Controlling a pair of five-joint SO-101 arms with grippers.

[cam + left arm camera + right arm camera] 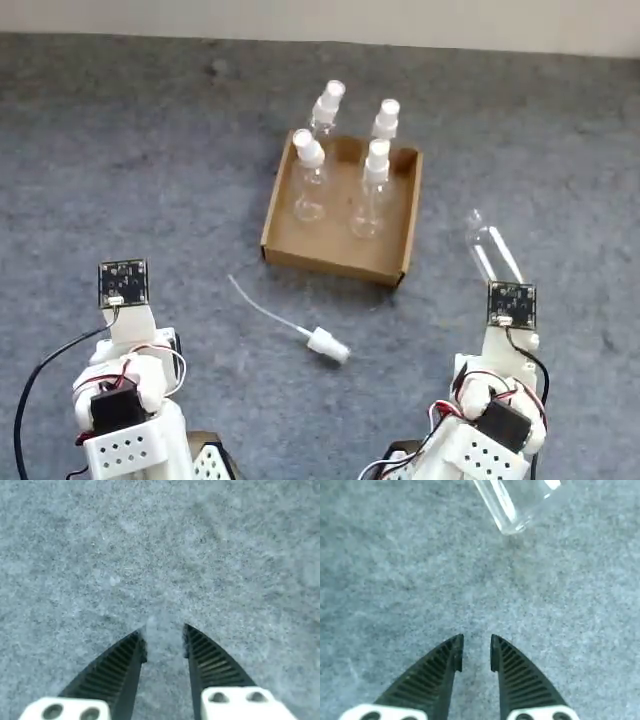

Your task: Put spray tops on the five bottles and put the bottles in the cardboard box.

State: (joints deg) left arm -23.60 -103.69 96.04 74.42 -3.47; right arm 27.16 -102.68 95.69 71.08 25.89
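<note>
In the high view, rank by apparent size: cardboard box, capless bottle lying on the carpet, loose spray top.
1. cardboard box
2. capless bottle
3. loose spray top, though its thin tube stretches longer than the bottle.

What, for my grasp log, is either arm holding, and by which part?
Nothing: the left gripper and right gripper both show empty, parted jaws.

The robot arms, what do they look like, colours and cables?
The left arm and right arm are white shells around black motors, with red, white and black wires and square black wrist boards. Fingers are black, ribbed, tapering, on white mounts.
</note>
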